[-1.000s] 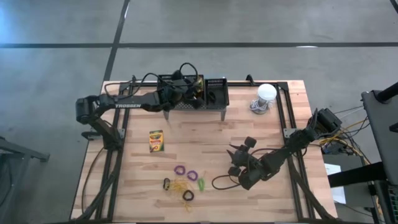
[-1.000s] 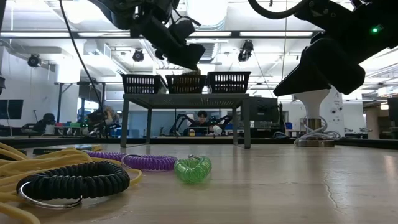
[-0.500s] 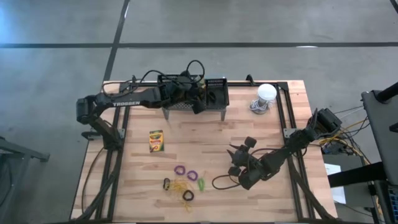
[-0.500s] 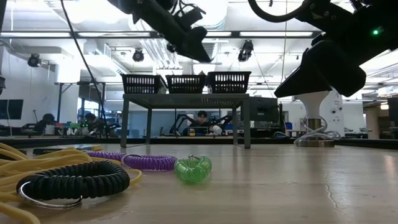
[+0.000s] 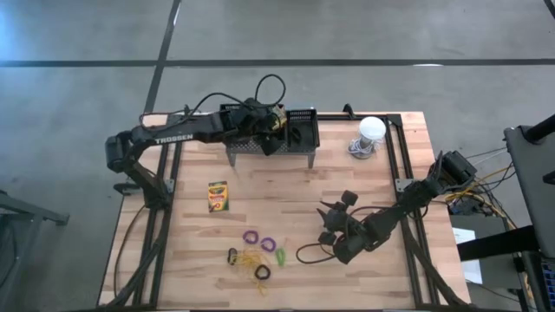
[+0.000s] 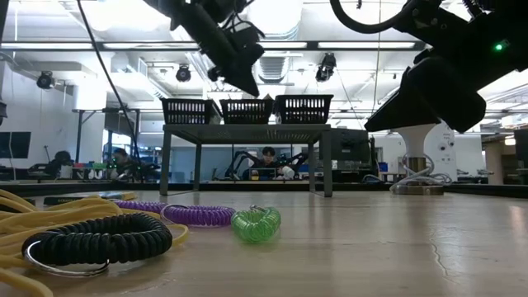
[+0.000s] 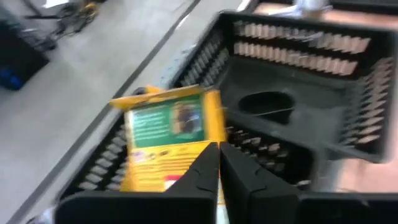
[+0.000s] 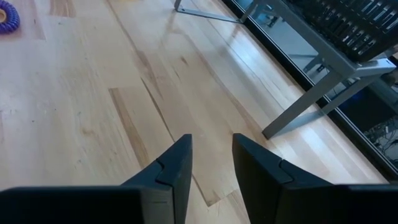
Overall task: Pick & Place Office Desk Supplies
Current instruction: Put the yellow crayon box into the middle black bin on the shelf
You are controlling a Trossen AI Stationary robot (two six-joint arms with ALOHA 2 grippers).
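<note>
The crayon box point(image 7: 171, 140) in the left wrist view was blurred, its print unreadable, its lower edge hidden behind the gripper point(image 7: 219, 163). At nine o'clock in the low view, yellow bands point(image 6: 37, 216) ran off the edge.

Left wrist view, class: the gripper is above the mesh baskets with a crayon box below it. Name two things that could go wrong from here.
1. The left gripper, fingers nearly together, hangs close over the crayon box in its basket; it might snag the box or the basket wall.
2. Another crayon box lies alone on the table, apart from the loops; it could be overlooked.
</note>
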